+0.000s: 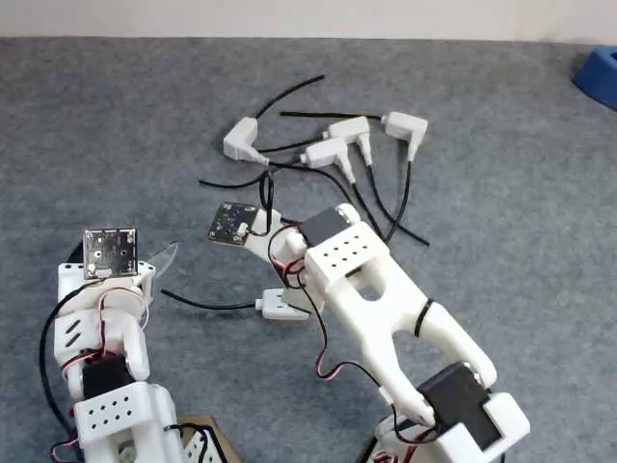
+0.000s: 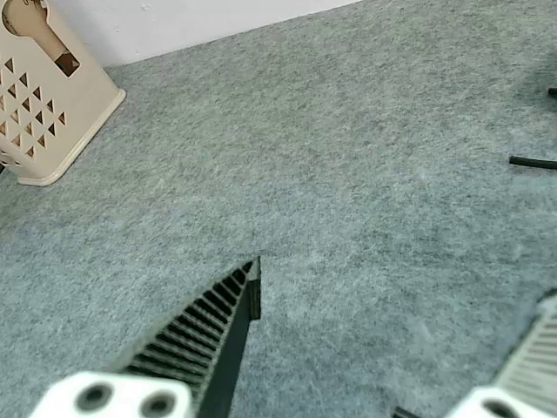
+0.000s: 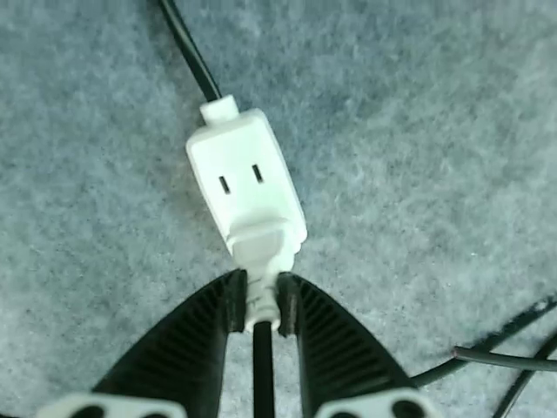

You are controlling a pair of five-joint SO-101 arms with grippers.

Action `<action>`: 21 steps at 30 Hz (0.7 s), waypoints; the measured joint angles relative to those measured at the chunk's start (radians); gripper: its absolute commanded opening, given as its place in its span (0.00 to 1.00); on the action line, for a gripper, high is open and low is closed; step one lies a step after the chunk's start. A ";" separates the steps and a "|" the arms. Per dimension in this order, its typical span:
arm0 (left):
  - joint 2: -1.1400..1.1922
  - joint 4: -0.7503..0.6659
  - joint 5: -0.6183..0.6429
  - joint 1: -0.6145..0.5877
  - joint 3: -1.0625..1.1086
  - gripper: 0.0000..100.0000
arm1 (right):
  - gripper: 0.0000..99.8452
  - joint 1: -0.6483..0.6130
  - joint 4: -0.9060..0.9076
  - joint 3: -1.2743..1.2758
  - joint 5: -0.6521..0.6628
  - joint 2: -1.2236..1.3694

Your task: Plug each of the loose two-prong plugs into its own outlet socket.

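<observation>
A white outlet block (image 3: 248, 183) lies on the grey carpet, its cord running away from me. One pair of slots is bare, and a white two-prong plug (image 3: 259, 246) sits in its near end. My right gripper (image 3: 259, 294) is shut on that plug's neck, where the black cord leaves it. From above, the same outlet block (image 1: 241, 140) lies just beyond the right gripper (image 1: 264, 185). More white plugs and sockets (image 1: 328, 152) (image 1: 349, 128) (image 1: 405, 125) lie well beyond it, and one white piece (image 1: 282, 306) lies apart near the right arm. My left gripper (image 1: 152, 265) (image 2: 374, 348) stands open over bare carpet.
Black cords (image 1: 386, 207) cross the carpet around the right arm. A beige slotted basket (image 2: 43, 96) stands at the wall in the left wrist view, where a cord end (image 2: 533, 162) also shows. A blue object (image 1: 600, 77) sits at the far right edge.
</observation>
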 measured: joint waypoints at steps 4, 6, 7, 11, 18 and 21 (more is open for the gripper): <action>0.000 0.000 0.000 0.000 0.000 0.45 | 0.01 -0.017 -0.066 0.066 -0.006 -0.002; 0.000 0.000 0.000 0.000 0.000 0.45 | 0.01 -0.032 -0.109 0.100 -0.011 -0.002; 0.000 0.000 0.000 0.000 0.000 0.45 | 0.01 -0.037 -0.132 0.120 -0.021 -0.003; 0.000 0.000 0.000 0.000 -0.003 0.45 | 0.01 -0.043 -0.186 0.161 -0.040 -0.005; 0.000 0.000 0.000 0.000 -0.015 0.45 | 0.01 -0.043 -0.227 0.160 -0.078 0.080; 0.000 0.000 0.000 0.000 -0.015 0.45 | 0.08 -0.043 -0.227 0.152 -0.100 0.080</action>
